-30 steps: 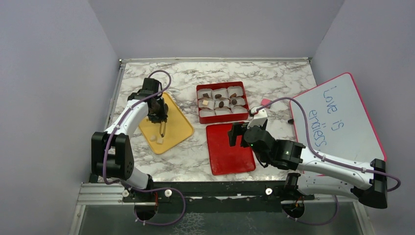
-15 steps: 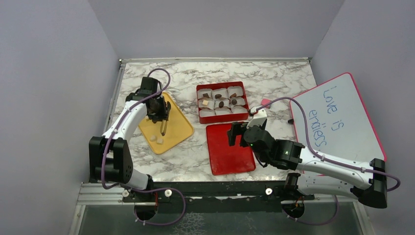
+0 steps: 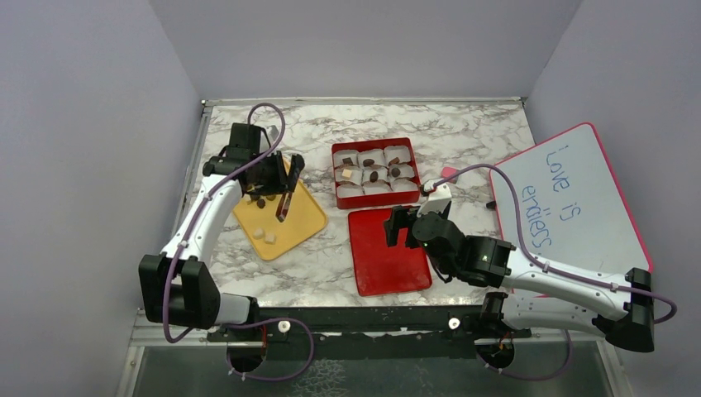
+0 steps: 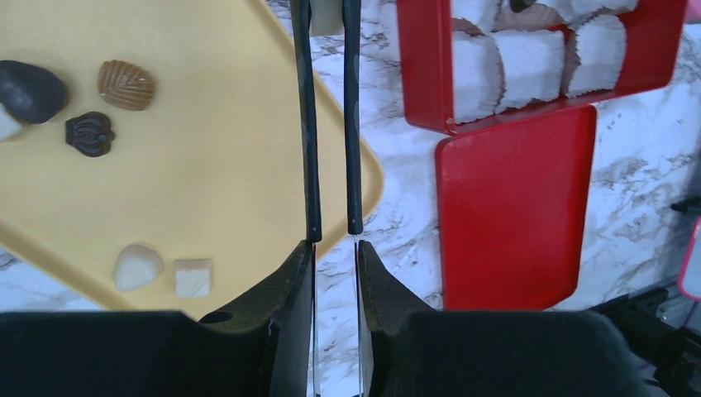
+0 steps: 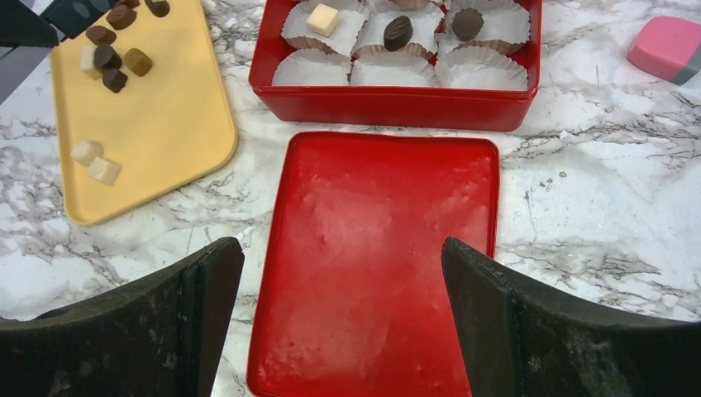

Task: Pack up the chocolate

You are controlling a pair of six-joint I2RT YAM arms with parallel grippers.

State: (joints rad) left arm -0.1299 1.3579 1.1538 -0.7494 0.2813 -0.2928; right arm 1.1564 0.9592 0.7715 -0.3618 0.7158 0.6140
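Observation:
Loose chocolate lies on the yellow tray: dark and tan pieces at its far end, two cream pieces near its front. My left gripper is shut on black tweezers, held above the tray's right edge. A pale piece shows between the tweezer tips at the top edge of the left wrist view, partly cut off. The red box of paper cups holds a cream cube and dark pieces. My right gripper hangs open over the red lid.
A pink block lies right of the box. A whiteboard with handwriting covers the table's right side. The lid lies flat in front of the box.
My left arm has lifted the tweezers off the tray and swung them right, with the wrist turned. The right arm has not moved.

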